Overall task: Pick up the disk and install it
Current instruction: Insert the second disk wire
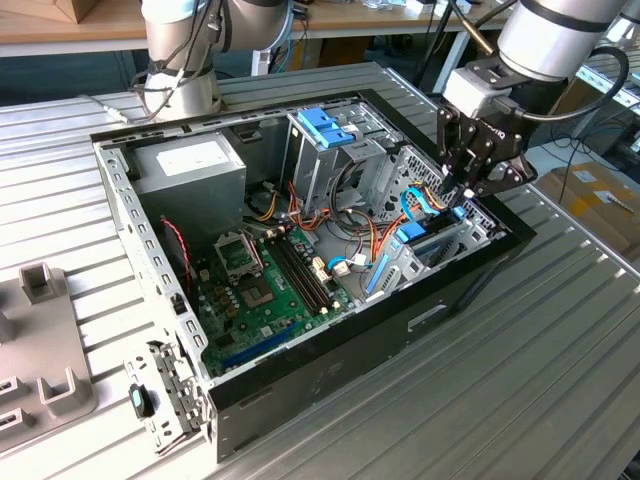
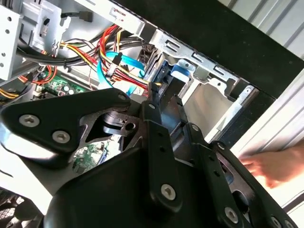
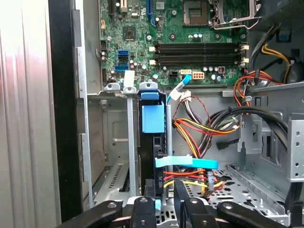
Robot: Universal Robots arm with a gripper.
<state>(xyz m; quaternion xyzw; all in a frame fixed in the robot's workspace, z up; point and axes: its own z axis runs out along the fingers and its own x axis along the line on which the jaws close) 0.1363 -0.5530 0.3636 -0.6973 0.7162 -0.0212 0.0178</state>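
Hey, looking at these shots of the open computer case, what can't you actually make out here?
- The disk stands edge-on in the drive bay in the first wrist view; its label faces are hidden by the bay walls.
- The gripper fingertips in the exterior view: lost against dark case parts.
- A hand in the second wrist view: blurred, cut off by the edge.

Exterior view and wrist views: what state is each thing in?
Black metal computer case: lying on its side, side panel off.
Flat rectangular disk with blue plastic frame: standing on edge in the drive bay.
Black memory slots: empty.
Black gripper: at the disk's end.
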